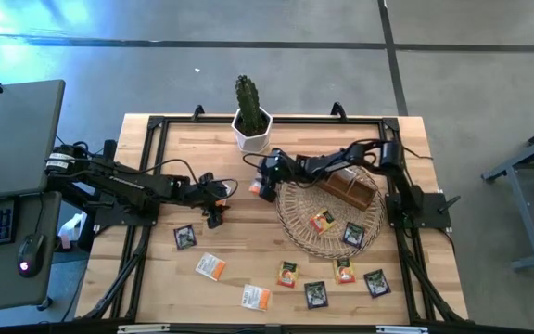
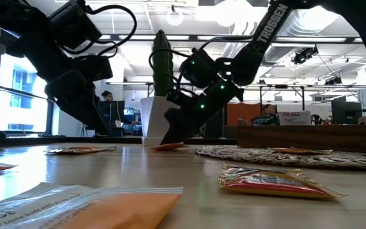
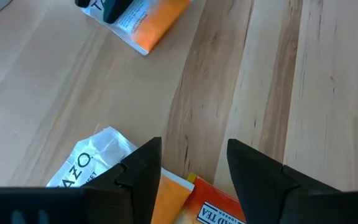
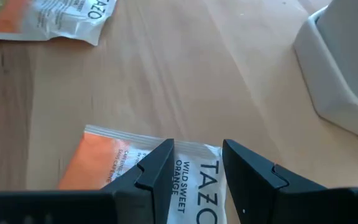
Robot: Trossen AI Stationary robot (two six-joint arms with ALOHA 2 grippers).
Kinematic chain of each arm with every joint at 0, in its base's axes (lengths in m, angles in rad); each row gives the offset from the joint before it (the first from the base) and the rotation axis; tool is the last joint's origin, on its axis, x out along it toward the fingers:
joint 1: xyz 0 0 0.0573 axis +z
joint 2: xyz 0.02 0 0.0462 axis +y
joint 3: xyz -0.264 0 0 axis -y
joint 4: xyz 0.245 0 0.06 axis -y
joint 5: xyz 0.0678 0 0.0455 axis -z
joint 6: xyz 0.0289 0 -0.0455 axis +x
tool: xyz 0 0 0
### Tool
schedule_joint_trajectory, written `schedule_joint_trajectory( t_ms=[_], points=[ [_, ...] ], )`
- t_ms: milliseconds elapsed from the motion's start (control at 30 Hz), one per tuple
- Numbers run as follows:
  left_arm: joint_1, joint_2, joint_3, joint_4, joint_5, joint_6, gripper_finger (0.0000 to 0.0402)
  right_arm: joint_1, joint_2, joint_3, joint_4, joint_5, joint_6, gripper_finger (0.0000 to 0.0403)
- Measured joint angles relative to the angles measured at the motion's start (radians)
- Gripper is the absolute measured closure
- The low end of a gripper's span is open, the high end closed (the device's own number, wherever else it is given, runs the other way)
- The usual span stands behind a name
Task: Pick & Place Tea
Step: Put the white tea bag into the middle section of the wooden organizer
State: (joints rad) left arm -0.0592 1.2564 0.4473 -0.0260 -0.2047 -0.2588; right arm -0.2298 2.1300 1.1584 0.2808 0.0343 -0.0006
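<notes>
1. Your left gripper [image 1: 214, 217] hangs apart above an orange-and-white sachet and a red one, others [image 1: 210, 267] scattered near.
2. Cactus pot [image 1: 251, 131] stands just behind your right gripper [image 1: 265, 190].
3. Its wrist view also shows fingers apart over an orange sachet [image 4: 104, 168].

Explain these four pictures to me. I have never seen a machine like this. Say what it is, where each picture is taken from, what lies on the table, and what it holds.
It is a robot with two dark arms at a wooden table, each ending in a two-finger gripper. One picture looks straight down, one looks level across the tabletop, and two come from cameras on the wrists. On the table lie small tea sachets, a white pot with a cactus, and a round wicker tray holding a brown wooden box and some sachets. The left gripper is open above the table, holding nothing. The right gripper is open, low over an orange-and-white sachet beside the pot; it has not closed on it.
</notes>
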Motion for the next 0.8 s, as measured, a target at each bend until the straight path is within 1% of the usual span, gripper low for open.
schedule_joint_trajectory(
  t_ms=[100, 167, 233, 333, 367, 400, 500, 600, 800],
  points=[
    [0.0, 0.0, 0.0, 0.002, 0.0, 0.003, 0.022, 0.0, -0.002, 0.001, -0.043, -0.007, 0.001, 0.0275],
    [0.0, 0.0, 0.0, 0.002, 0.0, 0.003, 0.022, 0.004, -0.002, 0.002, -0.073, 0.007, 0.005, 0.0291],
    [0.0, 0.0, 0.0, 0.002, 0.0, 0.003, 0.022, 0.006, -0.004, 0.002, -0.09, 0.02, 0.016, 0.032],
    [0.0, 0.0, 0.0, 0.002, 0.0, 0.003, 0.022, 0.006, -0.004, 0.002, -0.088, 0.002, 0.025, 0.0379],
    [0.0, 0.0, 0.0, 0.002, 0.0, 0.003, 0.022, 0.006, -0.006, 0.001, -0.085, -0.001, 0.025, 0.039],
    [0.0, 0.0, 0.0, 0.002, 0.0, 0.003, 0.022, 0.007, -0.01, 0.001, -0.086, -0.003, 0.025, 0.0393],
    [0.0, 0.0, 0.0, 0.002, 0.0, 0.003, 0.022, 0.02, -0.032, 0.007, -0.109, 0.015, 0.026, 0.0382],
    [0.0, 0.0, 0.0, 0.002, 0.0, 0.003, 0.022, 0.043, -0.083, 0.002, -0.164, 0.048, 0.017, 0.0394],
    [0.0, 0.0, 0.0, 0.002, -0.004, 0.003, 0.022, 0.106, -0.232, 0.006, -0.274, 0.179, -0.002, 0.0399]
  ],
)
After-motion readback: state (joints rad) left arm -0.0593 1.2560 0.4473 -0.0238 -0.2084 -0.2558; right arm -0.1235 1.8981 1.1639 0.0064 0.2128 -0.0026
